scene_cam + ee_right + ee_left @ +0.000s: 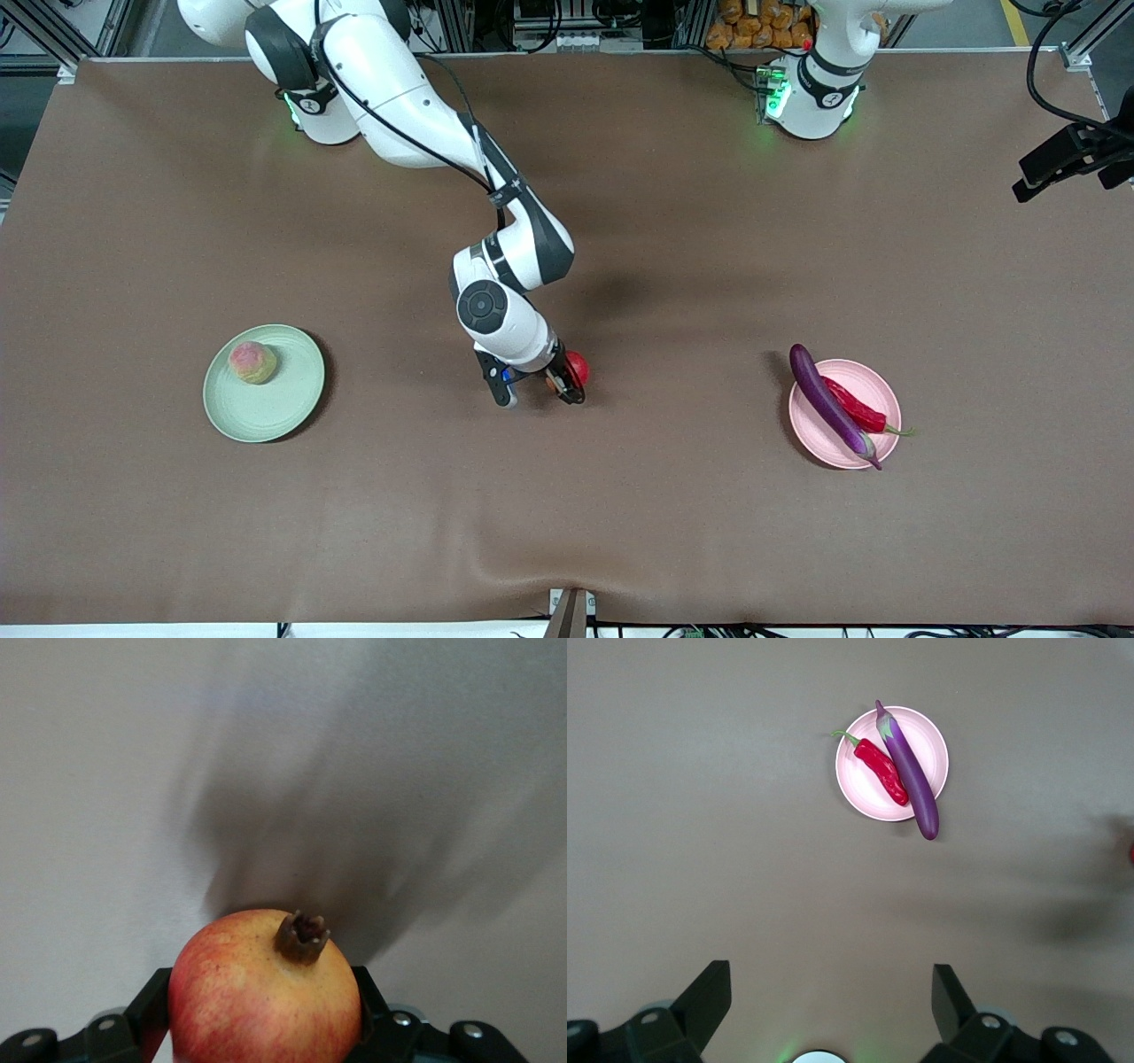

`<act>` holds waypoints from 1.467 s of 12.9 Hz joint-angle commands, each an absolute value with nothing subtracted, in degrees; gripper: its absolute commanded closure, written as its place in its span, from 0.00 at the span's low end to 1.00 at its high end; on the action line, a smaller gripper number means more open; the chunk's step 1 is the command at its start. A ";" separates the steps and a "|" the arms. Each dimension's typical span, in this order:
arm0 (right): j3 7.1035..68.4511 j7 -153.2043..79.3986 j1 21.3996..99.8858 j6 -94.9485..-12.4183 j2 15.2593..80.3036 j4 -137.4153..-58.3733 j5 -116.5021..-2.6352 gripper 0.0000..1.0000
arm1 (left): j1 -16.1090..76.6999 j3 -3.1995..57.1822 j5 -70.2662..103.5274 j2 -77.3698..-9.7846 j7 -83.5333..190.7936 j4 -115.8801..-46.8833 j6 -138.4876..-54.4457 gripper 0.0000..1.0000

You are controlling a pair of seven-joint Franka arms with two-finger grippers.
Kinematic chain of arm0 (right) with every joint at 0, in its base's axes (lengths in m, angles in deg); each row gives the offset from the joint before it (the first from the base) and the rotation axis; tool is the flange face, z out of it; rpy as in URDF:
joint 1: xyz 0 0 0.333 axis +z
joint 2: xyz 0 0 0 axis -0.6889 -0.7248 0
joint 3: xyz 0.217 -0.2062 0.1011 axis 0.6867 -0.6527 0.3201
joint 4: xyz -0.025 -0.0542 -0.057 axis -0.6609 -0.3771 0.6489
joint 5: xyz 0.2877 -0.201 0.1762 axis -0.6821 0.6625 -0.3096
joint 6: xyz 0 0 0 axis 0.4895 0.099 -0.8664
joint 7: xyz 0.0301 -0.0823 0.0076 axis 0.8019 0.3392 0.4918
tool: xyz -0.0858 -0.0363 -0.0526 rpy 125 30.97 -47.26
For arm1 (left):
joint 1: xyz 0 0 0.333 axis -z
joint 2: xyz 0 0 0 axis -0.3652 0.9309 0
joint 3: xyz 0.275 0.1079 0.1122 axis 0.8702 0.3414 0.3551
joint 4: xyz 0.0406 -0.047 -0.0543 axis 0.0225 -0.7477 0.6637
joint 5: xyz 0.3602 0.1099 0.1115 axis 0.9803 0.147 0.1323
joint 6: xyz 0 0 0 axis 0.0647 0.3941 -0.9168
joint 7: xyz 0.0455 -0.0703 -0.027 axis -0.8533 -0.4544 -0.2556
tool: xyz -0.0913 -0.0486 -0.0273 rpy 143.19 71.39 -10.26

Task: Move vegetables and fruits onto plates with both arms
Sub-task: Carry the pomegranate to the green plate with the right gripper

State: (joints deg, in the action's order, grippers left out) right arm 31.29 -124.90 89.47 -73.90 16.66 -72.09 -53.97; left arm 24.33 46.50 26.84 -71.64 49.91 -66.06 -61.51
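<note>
Right wrist view: right gripper [266, 1028] fingers closing on both sides of pomegranate [266, 988], down on table between green plate [292, 403] and pink plate [886, 399]. Risk: round fruit squirting out if gripped off-centre. Left gripper [831, 1005] spread wide, waiting.

At mid-height of the front view, toward the right arm's end of the table: fruit plate [264, 416], peach [252, 362] on its part farther from the camera. At frame centre: right gripper [545, 385] closing around pomegranate [577, 367]. Toward the left arm's end: vegetable plate [873, 390], eggplant [831, 404] and chili pepper [856, 406] side by side on it, touching, both overhanging the rim. Left gripper [833, 992] spread wide, high over the table.
</note>
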 commanded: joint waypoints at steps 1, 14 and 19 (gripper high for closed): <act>31.54 -124.20 86.45 -70.19 19.81 -70.77 -53.40 0.50 | 22.83 44.62 26.85 -71.83 50.32 -66.22 -62.01 0.00; 9.67 -37.09 73.34 -33.86 30.12 -77.69 -51.90 0.72 | 22.48 44.79 26.85 -71.13 50.15 -65.78 -61.66 0.00; 5.79 0.47 71.85 -49.13 29.94 -88.24 -51.73 0.71 | 21.68 44.79 26.85 -71.31 49.97 -65.61 -61.48 0.00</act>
State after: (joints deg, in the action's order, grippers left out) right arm 6.16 -9.76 72.18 -44.91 28.73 -84.51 -52.52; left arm 22.14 45.13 26.84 -70.63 49.91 -65.97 -61.88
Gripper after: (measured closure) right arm 0.159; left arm 0.000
